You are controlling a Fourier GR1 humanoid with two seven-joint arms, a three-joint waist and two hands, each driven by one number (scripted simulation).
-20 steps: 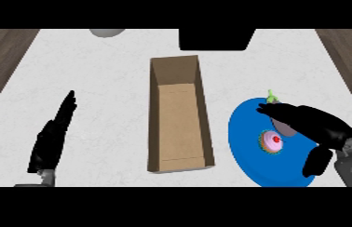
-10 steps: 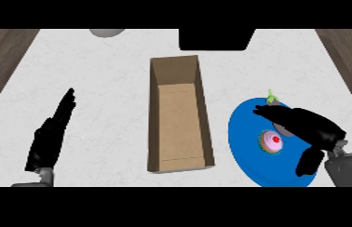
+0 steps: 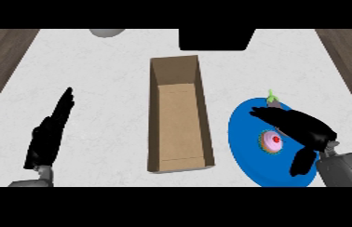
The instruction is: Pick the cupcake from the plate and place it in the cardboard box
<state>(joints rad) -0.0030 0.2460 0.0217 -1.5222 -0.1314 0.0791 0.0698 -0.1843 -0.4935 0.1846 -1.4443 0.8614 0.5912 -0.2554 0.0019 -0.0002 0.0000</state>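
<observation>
Right hand (image 3: 302,128) lower — cupcake (image 3: 273,141) beneath fingers (image 3: 265,113)

Right hand (image 3: 302,130): lower right of the frame, palm turned down, fingers (image 3: 265,112) reaching toward the upper left, close together and only slightly bent.
Right thumb (image 3: 300,162): hangs apart from the fingers, pointing toward the frame's lower edge, leaving a wide gap.
Right forearm (image 3: 335,169): grey, enters from the lower right corner.
Left hand (image 3: 48,137): lower left of the frame, resting edge-on, fingers straight and together, tips toward the top of the frame.
Left forearm (image 3: 31,182): grey, only a short stretch shows at the lower left edge.
</observation>
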